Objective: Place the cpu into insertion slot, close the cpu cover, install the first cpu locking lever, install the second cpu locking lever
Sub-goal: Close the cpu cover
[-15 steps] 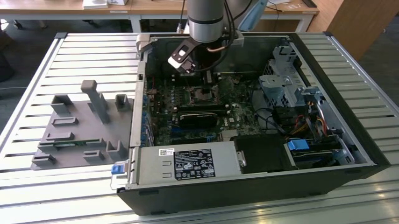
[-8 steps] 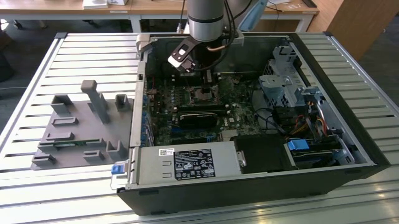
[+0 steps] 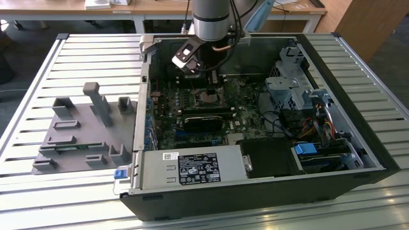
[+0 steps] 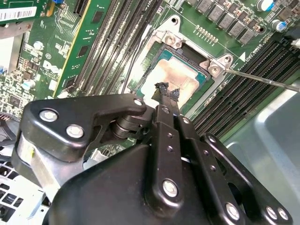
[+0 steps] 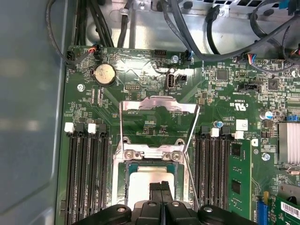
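A slatted metal table [image 3: 76,48] carries an open computer case [image 3: 255,196], with a grey holder tray [image 3: 83,139] beside it on the exterior view's left. Inside the case sit the grey power-supply box [image 3: 191,168] and the green motherboard [image 5: 140,70]. The arm [image 3: 211,17] reaches down into the case over the board. The gripper [image 5: 161,187] has its two black fingers pressed together with nothing between them (whether the tips actually touch the chip, I cannot tell). The cpu cover [image 5: 159,105] stands swung open, away from the insertion slot [image 5: 123,187]. The cpu [image 4: 180,77] lies flat in that slot, directly under the fingertips. Two thin locking levers [image 5: 191,131] are raised, one on either side of the cover.
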`<state>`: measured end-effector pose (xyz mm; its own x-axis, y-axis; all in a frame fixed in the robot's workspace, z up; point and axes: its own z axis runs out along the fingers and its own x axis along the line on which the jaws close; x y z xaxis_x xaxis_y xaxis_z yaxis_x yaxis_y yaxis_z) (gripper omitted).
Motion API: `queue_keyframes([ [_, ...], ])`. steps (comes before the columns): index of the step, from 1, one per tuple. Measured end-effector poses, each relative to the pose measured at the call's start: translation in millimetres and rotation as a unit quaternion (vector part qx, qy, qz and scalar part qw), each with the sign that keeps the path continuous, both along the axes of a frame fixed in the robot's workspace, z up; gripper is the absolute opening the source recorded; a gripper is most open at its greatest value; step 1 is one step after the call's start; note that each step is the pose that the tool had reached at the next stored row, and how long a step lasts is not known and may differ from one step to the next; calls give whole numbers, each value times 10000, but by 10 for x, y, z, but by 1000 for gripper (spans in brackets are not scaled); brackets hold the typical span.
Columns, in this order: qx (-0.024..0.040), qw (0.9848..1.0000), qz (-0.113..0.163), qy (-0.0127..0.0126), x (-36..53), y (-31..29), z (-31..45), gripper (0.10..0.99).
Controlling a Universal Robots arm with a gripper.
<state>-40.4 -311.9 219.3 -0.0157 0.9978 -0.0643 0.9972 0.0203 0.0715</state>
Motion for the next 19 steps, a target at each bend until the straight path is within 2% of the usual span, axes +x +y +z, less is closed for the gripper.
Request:
queue_keyframes([
  [8,0,10000,0,0,0,0,74,106],
  [19,-1,10000,0,2,0,0,270,106],
])
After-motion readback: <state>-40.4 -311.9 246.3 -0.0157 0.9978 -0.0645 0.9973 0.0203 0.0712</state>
